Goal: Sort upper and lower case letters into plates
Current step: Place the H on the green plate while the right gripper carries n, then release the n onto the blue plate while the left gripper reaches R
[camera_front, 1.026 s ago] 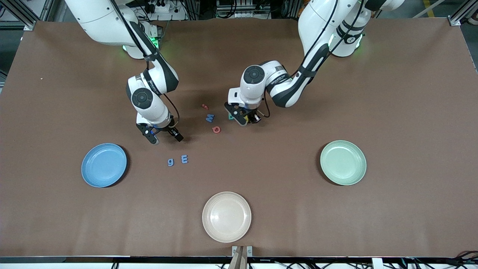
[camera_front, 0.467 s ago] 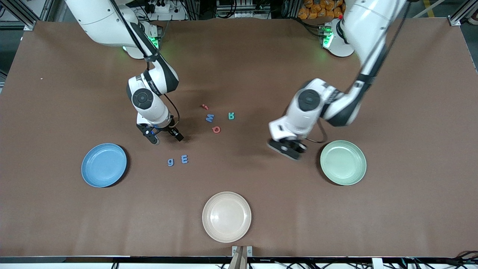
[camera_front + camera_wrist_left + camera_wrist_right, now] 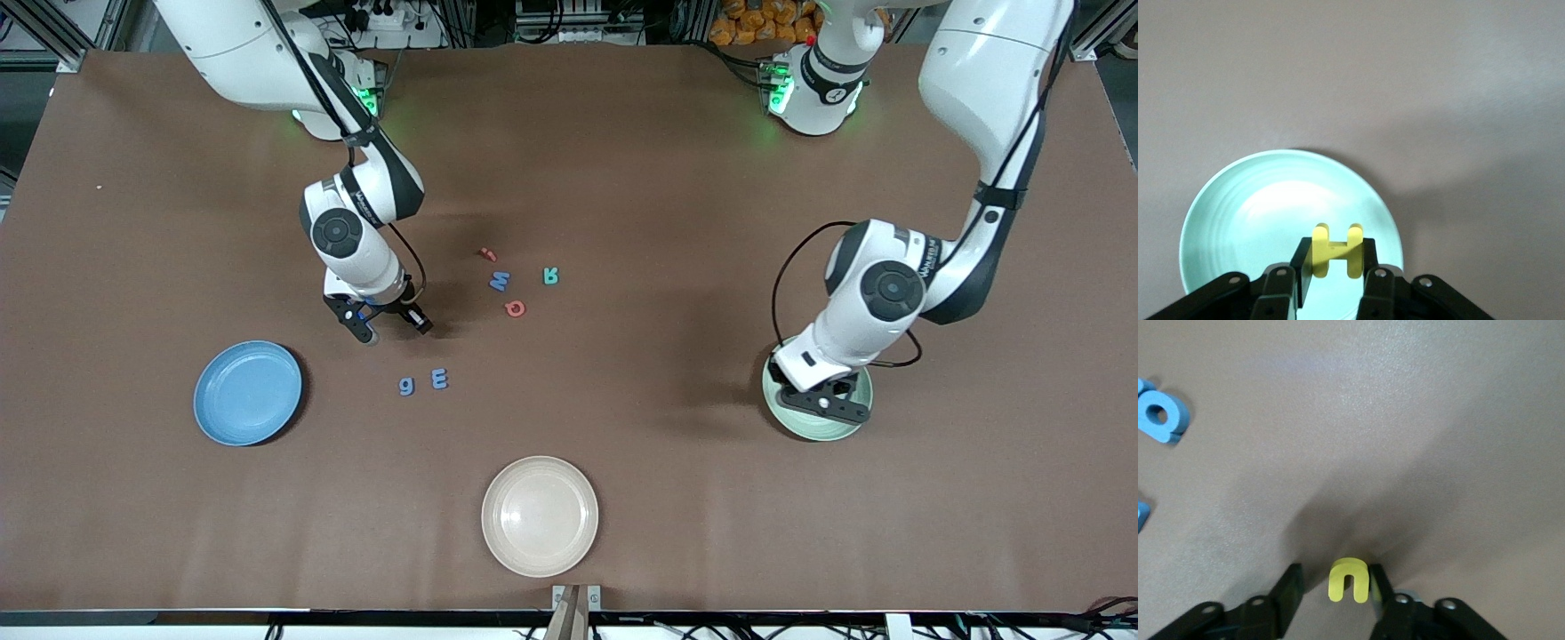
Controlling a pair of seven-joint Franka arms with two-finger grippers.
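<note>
My left gripper [image 3: 822, 402] hangs over the mint green plate [image 3: 818, 434], shut on a yellow H [image 3: 1337, 250]; the plate [image 3: 1251, 207] fills the left wrist view under it. My right gripper [image 3: 388, 324] is low over the table between the sky blue plate [image 3: 247, 392] and the letter cluster. Its fingers [image 3: 1293, 583] stand open around a yellow n-shaped letter [image 3: 1349, 580], which touches one finger only. A blue g [image 3: 406, 385] and blue E [image 3: 439, 379] lie nearer the front camera. A red piece [image 3: 487, 254], blue M [image 3: 500, 281], teal R [image 3: 551, 276] and red Q [image 3: 515, 308] lie mid-table.
A cream-beige plate [image 3: 540, 516] sits near the front edge. The blue g [image 3: 1161, 417] also shows in the right wrist view. Bare brown table surrounds the letters and plates.
My left arm swung from the letter cluster, uncovering the teal R, to over the mint green plate with the yellow H in its gripper. The right arm has barely moved.
</note>
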